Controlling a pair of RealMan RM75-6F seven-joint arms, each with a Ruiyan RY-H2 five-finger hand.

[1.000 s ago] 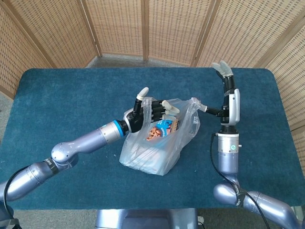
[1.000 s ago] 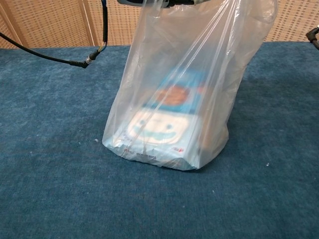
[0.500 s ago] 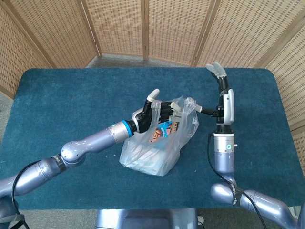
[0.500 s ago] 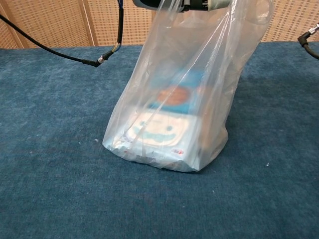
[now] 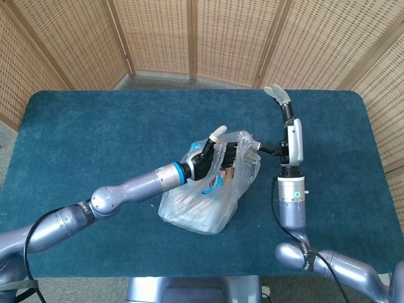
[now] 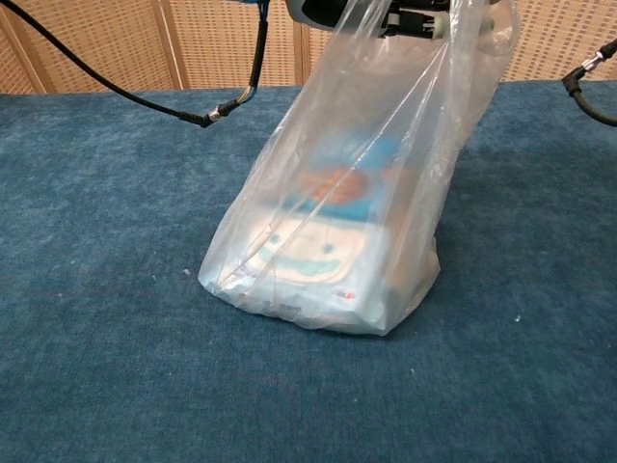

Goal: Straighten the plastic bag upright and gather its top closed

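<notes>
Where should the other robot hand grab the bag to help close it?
Best guess: the right hand pinches the flap at the plastic bag's top, coming from its own side. The left hand holds the other side, and that flap is hooked on the right thumb.

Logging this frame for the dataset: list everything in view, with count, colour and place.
bag: one, clear plastic, mid-table, top pulled up and leaning right.
packet: at least one, blue and white with an orange picture, inside the bag at its bottom.
table: one, covered in dark blue carpet, under everything.
screen: woven tan panels behind the table.
cable: black, crossing the upper left of the chest view.
left hand: black with pale fingertips, holds the bag's top.
right hand: black and white, upright beside the bag's top, fingers raised, thumb hooking the bag's top edge.
</notes>
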